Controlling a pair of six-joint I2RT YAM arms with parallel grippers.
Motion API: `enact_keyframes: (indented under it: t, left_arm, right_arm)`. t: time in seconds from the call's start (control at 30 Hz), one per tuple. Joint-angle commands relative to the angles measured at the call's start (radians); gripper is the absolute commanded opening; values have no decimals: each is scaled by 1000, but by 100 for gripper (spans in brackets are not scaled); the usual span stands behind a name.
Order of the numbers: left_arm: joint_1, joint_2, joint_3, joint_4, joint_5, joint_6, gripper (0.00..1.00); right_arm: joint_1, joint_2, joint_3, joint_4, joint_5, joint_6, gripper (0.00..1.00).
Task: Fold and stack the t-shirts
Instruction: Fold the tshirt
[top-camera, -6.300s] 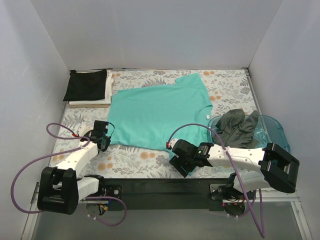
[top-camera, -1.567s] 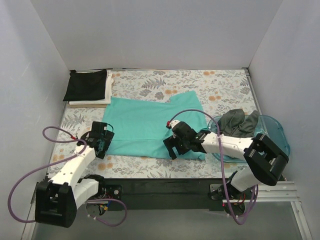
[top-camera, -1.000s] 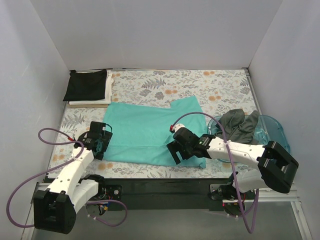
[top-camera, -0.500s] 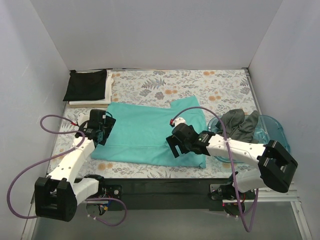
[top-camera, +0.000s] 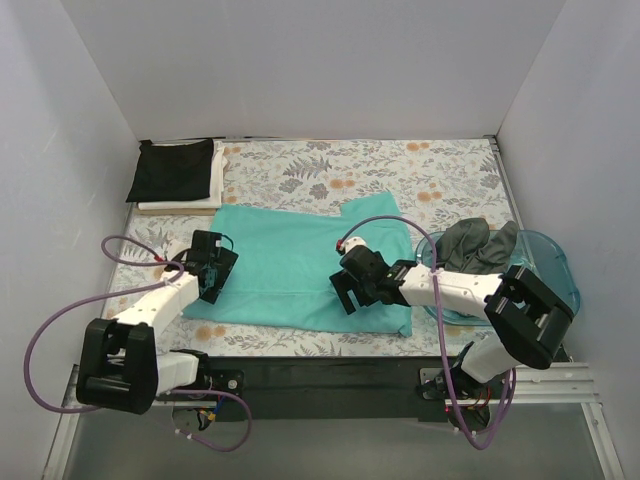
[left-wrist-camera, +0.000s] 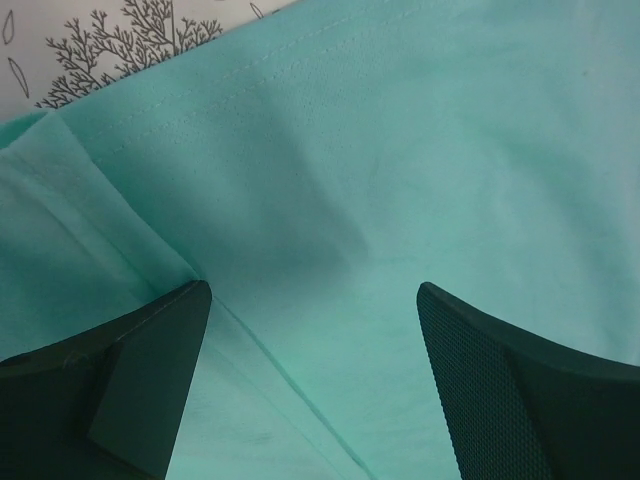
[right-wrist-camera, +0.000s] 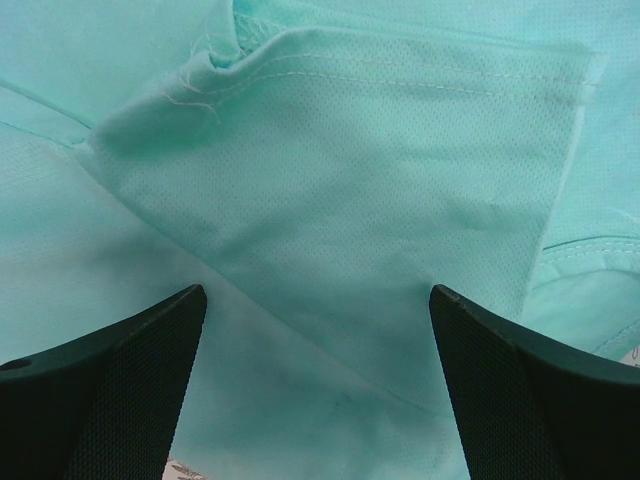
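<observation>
A teal t-shirt (top-camera: 290, 265), its near side folded in, lies across the middle of the floral tablecloth (top-camera: 400, 165). My left gripper (top-camera: 217, 272) hovers open over its left edge; in the left wrist view the gripper (left-wrist-camera: 312, 345) has only teal cloth (left-wrist-camera: 400, 150) and a fold line between the fingers. My right gripper (top-camera: 343, 297) stands open above the shirt's right part; in the right wrist view it (right-wrist-camera: 315, 335) frames a folded sleeve (right-wrist-camera: 380, 150). A black t-shirt (top-camera: 172, 168) lies folded on a white one (top-camera: 216, 180) at the back left. A dark grey t-shirt (top-camera: 478, 250) sits crumpled in the tray.
The translucent blue tray (top-camera: 550, 262) stands at the right edge, beside my right arm. White walls close in the table on three sides. A strip of tablecloth (left-wrist-camera: 120, 40) shows past the shirt's hem in the left wrist view.
The teal shirt, spread flat earlier, now has its near side folded in. Over the last second the left gripper swung inward over the shirt's left edge; the right gripper shifted slightly. Both stayed open.
</observation>
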Motion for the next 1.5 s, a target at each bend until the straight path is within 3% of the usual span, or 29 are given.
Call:
enact_keyframes:
  t: [0.0,0.4,0.6,0.8,1.03,1.13,1.47]
  left_arm:
    - [-7,-66,-74,-54,-61,-36,85]
    - [-28,-411,-187,-336,-21,-155,85]
    - [-33,-500,-133,-329,-47,-133,86]
    - [-31,-367,40,-248,-145,-63,88]
    - [-2,-47,269,-131,-222,38,93]
    - [21,128,422,-203,-228,60,93]
    - [91,372,533,-162,-246,108,88]
  right_arm:
    - [-11,-8,-26,47,-4,-7,98]
    - [-33,-36,-50,74,-2,-70,98]
    - [-44,-112,-49,71,-27,-78,98]
    - [-66,-223,-29,64,-19,-79,98]
    - [-116,-266,-19,54,6,-78,98]
    - [-142,-272,-36,53,1,-87,98]
    - [-218,-260,-62,56,-65,-104,98]
